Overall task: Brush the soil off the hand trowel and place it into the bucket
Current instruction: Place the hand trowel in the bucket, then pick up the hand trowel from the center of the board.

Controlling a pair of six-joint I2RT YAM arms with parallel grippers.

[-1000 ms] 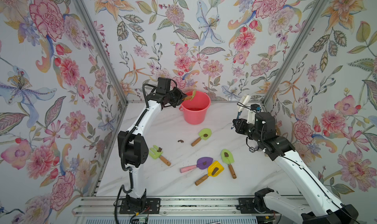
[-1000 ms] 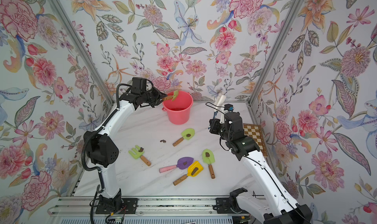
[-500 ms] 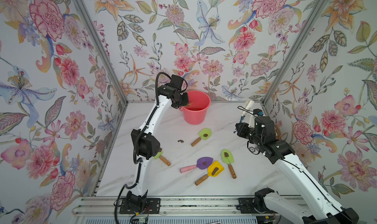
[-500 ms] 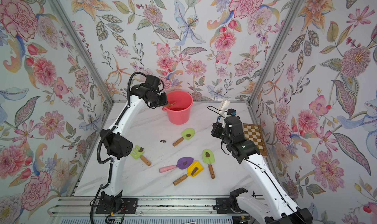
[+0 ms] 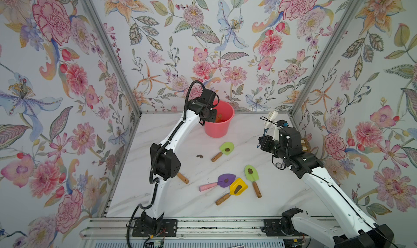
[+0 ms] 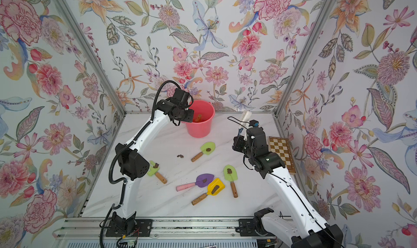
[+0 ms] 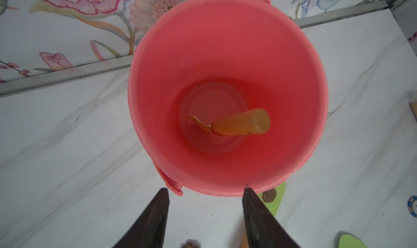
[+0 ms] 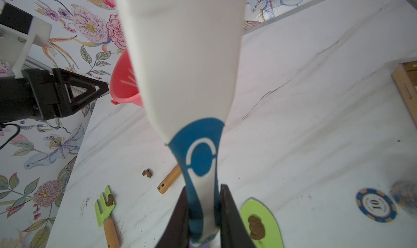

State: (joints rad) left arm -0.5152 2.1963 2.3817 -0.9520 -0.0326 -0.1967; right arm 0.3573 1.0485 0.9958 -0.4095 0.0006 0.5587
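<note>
Left gripper (image 7: 205, 189) hangs over the bucket (image 5: 215, 130) at the table's 12 o'clock. Jaws part-open, nothing between them. One trowel (image 7: 240, 122) lies inside, blade down, handle propped up. The drop looks done.

To finish well: rise straight up, fingers clear of the rim, before swinging toward 6 o'clock.

A loose soil (image 5: 199, 156) lump sits at centre. Soiled tools (image 5: 242, 183) are scattered from centre to 5 o'clock; best not to drag through them.

Right gripper (image 8: 204, 187), at 3 o'clock, pinches the brush (image 8: 180, 55) by its handle, head raised.

Table (image 5: 180, 201): white marble-look, smooth, a few crumbs. Chessboard (image 6: 282, 152) at the 3 o'clock edge. Walls (image 5: 225, 32): floral paper, close on three sides.
</note>
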